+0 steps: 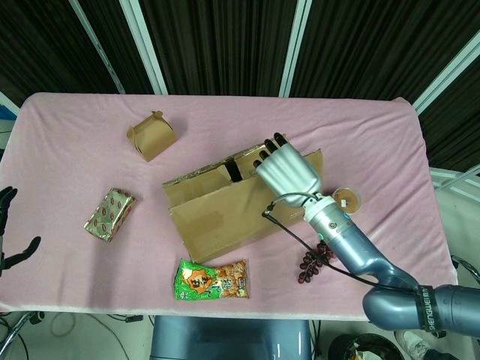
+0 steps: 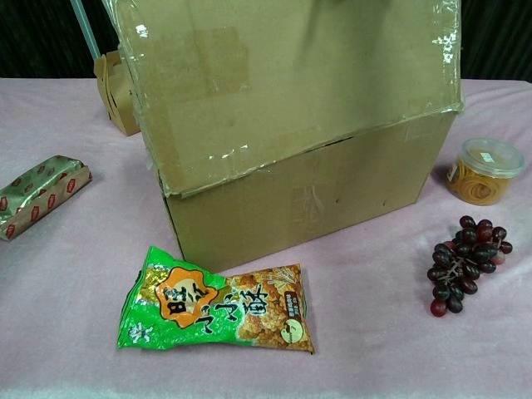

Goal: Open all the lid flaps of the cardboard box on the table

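We see the right hand (image 1: 289, 169) over the far right part of the cardboard box (image 1: 225, 214), dark fingertips (image 1: 268, 147) hooked over the top edge of the raised front flap (image 2: 283, 83). Whether it grips the flap or only pushes on it, we cannot tell. In the chest view the flap stands steeply up, tape along its edges, hinged on the box's front wall; no hand shows there. A second flap (image 1: 201, 180) shows on the box's left side in the head view, with a dark gap behind it.

Box sits mid-bench, slightly toward the front edge of the bench (image 1: 75, 150), turned at an angle.

Left hand (image 1: 9, 225) is off the bench's left edge, only partly in frame; it is open and empty.

Around the box: green snack bag (image 2: 216, 303) just in front of it near the front edge, grapes (image 2: 465, 262) at front right, clear tub (image 2: 485, 170) just right of the box, foil-wrapped pack (image 2: 37, 193) toward the left edge, small kraft carton (image 1: 152, 136) behind left.
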Tool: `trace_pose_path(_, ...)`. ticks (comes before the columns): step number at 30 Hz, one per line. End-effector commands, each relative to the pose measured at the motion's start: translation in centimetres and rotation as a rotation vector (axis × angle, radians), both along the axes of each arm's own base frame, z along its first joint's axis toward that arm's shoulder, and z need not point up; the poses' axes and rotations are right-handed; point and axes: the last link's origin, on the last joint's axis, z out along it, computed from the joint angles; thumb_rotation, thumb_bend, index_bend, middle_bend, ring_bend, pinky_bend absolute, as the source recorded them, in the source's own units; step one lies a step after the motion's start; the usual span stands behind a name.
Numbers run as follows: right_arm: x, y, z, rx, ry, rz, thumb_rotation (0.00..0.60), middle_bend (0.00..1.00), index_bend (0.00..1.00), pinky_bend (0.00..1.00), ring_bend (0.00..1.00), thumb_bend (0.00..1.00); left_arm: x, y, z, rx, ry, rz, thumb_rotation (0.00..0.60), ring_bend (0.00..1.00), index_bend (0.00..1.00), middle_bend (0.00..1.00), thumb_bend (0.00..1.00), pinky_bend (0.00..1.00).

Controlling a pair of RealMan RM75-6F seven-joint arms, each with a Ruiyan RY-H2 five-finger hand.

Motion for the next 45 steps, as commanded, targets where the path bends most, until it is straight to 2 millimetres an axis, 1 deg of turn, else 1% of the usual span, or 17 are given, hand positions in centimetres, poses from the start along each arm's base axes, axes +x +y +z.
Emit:
trace_pose_path(1,-0.2,0.6,0.6,-0.005,0.028,-0.007,0.6,0.45,0.51,0.25,0.26,0.64,0.0,0.0,0.0,-0.001,-0.001,0.0,0.6,0.01,0.03,0.07,0.22,0.0)
trace_pose_path(9,-0.6,2.3,1.9,0.024,0.075,-0.035,0.6,0.45,0.51,0.25,0.26,0.63,0.0,-0.1,0.0,-0.006,0.0,0.001,0.6,0.01,0.03,0.07,0.22,0.0)
trace_pose_path(14,-0.4,3.4,2.4,0.043,0.108,-0.025,0.6,0.45,0.51,0.25,0.26,0.61,0.1,-0.1,0.0,-0.007,0.0,0.002,0.6,0.01,0.03,0.07,0.23,0.0)
trace_pose_path(23,0.4,4.8,3.9,0.033,0.156,0.02,0.6,0.43,0.48,0.25,0.26,0.41,0.0,-0.1,0.0,-0.003,0.002,0.004,0.6,0.01,0.03,0.07,0.23,0.0)
trace_pose_path(28,0.4,5.4,4.4,0.039,0.185,0.016,0.6,0.42,0.46,0.25,0.26,0.36,0.0,-0.1,0.0,-0.005,0.004,0.004,0.6,0.01,0.03,0.07,0.22,0.0)
trace_pose_path(36,-0.2,6.0,4.8,0.073,0.223,-0.027,0.6,0.42,0.44,0.25,0.26,0.33,0.0,0.0,0.0,-0.009,0.005,0.01,0.6,0.01,0.03,0.07,0.23,0.0)
trace_pose_path(45,-1.0,6.7,5.0,0.121,0.285,-0.019,0.6,0.42,0.44,0.25,0.26,0.32,0.0,-0.1,0.0,-0.01,0.007,0.009,0.6,0.01,0.03,0.07,0.23,0.0)
